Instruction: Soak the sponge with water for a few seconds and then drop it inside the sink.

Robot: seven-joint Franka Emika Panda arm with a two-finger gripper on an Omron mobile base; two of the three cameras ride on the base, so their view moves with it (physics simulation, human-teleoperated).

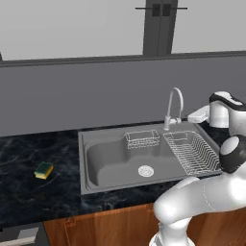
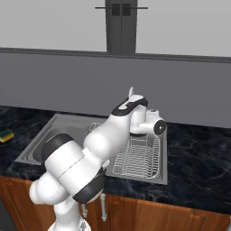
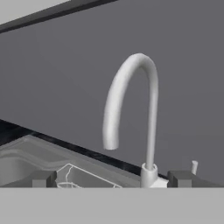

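views: the left base view is giving me the whole sink (image 1: 91, 166) with its round drain (image 1: 145, 170), the small wire basket (image 1: 142, 139) at the back and the dish rack (image 1: 192, 153) on the right side. The right base view is mostly my own arm sitting in front of the basin, with the rack (image 2: 137, 160) peeking out below it. The hand view is looking straight at the faucet (image 3: 131, 113), close up against the grey wall.

arm: I'm folding up from the base and reaching forward over the right end of the sink, with the wrist hanging above the dish rack, just beside the faucet (image 1: 174, 108).

pincer: my pincer (image 3: 113, 178) is standing released, the two dark fingertips (image 3: 43, 178) wide apart at the bottom of the hand view, nothing between them. The faucet base is lining up between them, further back.

sponge: the sponge (image 1: 43, 170) is lying flat on the dark marble table (image 1: 29, 192), left of the sink and well apart from my hand. Yellow body, dark green top. In the right base view it's just a small bit (image 2: 6, 135) at the far left edge.

water: I'm not seeing any stream coming off the spout (image 3: 110, 142) right now.
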